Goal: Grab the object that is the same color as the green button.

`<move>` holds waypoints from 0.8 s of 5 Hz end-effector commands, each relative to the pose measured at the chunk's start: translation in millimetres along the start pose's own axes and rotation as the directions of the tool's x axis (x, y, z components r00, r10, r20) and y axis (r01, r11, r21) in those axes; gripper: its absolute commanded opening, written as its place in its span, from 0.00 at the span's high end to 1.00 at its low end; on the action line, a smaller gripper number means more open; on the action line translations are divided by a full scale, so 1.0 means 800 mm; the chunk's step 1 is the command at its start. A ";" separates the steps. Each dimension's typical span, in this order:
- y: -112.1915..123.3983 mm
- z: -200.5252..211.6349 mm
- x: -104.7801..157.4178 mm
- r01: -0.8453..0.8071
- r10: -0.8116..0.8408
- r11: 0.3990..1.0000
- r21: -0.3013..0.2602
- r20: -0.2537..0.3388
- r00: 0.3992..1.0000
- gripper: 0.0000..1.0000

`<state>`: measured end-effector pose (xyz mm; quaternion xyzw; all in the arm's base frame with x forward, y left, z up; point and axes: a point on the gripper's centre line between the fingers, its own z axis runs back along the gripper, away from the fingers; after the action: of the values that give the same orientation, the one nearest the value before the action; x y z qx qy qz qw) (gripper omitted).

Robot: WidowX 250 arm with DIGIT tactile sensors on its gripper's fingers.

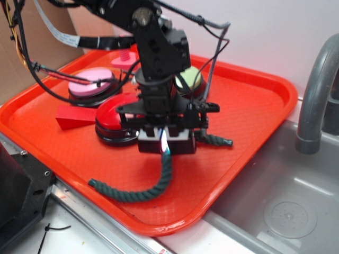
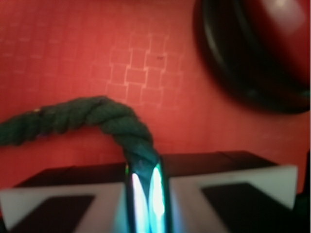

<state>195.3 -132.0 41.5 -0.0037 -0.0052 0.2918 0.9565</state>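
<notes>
Rope: one dark green rope [image 1: 139, 191] curves across the near part of the orange tray [image 1: 249, 121]; one end lies near left, the other pokes out right of the hand.
Hand: one hand [image 1: 164, 144], closed on the rope's middle, fingers pinching it.
Buttons: three; red button [image 1: 108, 121] just behind the hand, pink button [image 1: 91, 82] far left, green button [image 1: 192, 79] farther back.
Wedge: one red wedge [image 1: 74, 117], left.
Sink: one, right of the tray.
</notes>
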 end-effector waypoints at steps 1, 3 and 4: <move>0.029 0.096 0.030 0.226 -0.227 0.973 -0.036 -0.016 0.974 1.00; 0.070 0.156 0.033 0.395 -0.395 0.918 -0.031 0.000 0.919 1.00; 0.097 0.180 0.039 0.400 -0.399 0.916 -0.026 0.041 0.916 1.00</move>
<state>161.4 -49.4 170.3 -0.0024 0.0001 0.0921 0.9957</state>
